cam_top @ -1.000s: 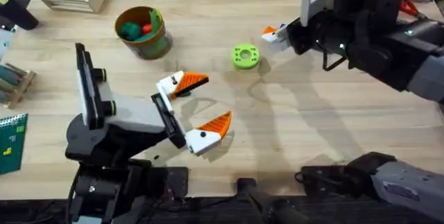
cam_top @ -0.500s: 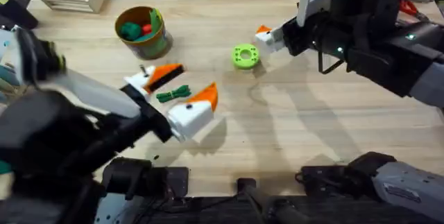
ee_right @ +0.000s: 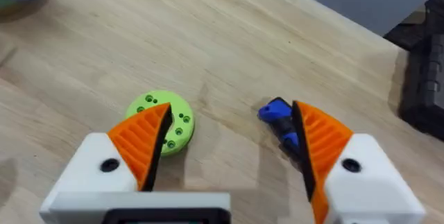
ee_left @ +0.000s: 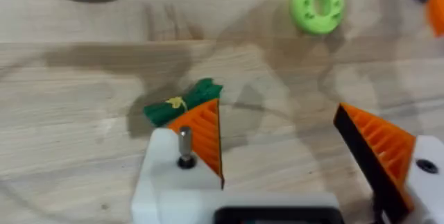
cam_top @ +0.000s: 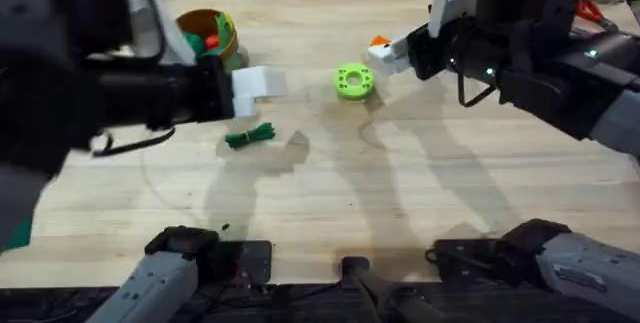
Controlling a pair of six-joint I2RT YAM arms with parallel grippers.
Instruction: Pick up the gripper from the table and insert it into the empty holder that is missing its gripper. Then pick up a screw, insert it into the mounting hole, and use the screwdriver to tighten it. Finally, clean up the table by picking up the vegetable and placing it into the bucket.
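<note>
Left tool hangs raised, fingers spread wide, above the vegetable lying lengthwise across the desk; right tool also gapes

No readable text, label, brand, number or sign anywhere except on the bucket.

Both arms: black link housings, black cabling along the bodies. Right arm carries small green indicator lights. Left gripper: white finger blocks, orange ribbed pads with black backing, one metal pin and dark screw hole. Right gripper: same white blocks, orange ribbed pads, dark screw holes.
</note>
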